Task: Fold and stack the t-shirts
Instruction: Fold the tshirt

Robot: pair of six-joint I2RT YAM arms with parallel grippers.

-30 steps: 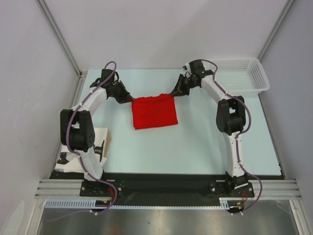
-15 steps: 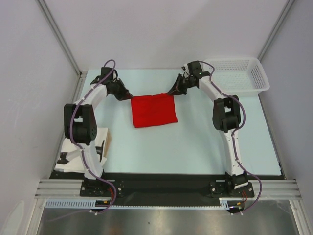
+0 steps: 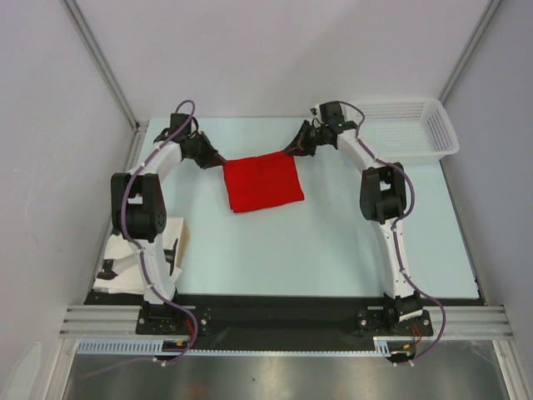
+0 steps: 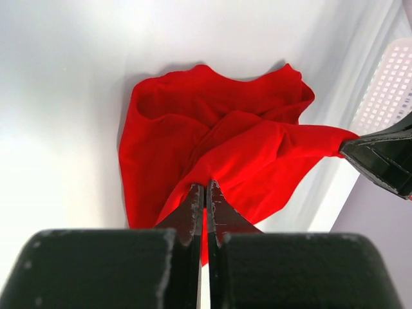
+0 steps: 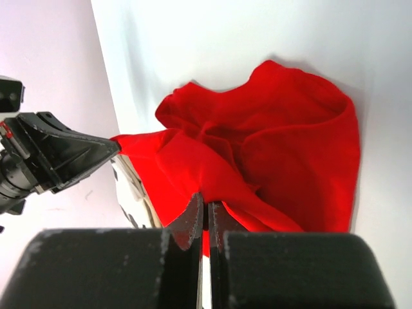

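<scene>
One bright red t-shirt (image 3: 263, 182) lies partly folded in the far middle of the table, its far edge lifted off the surface. My left gripper (image 3: 220, 163) is shut on the far left corner of the t-shirt (image 4: 212, 154), cloth pinched between its tips (image 4: 206, 188). My right gripper (image 3: 290, 152) is shut on the far right corner of the t-shirt (image 5: 270, 148), its tips (image 5: 206, 201) buried in the fold. Each wrist view shows the other gripper's tip holding the stretched edge.
A white mesh basket (image 3: 414, 127) stands at the far right corner of the table (image 3: 333, 242). A white and tan object (image 3: 171, 242) sits near the left arm's base. Grey walls close in on the left, back and right.
Both grippers have pulled the t-shirt's far edge a little further back; the cloth has slid slightly and turned, its right side now lower. Both grips stay shut.
</scene>
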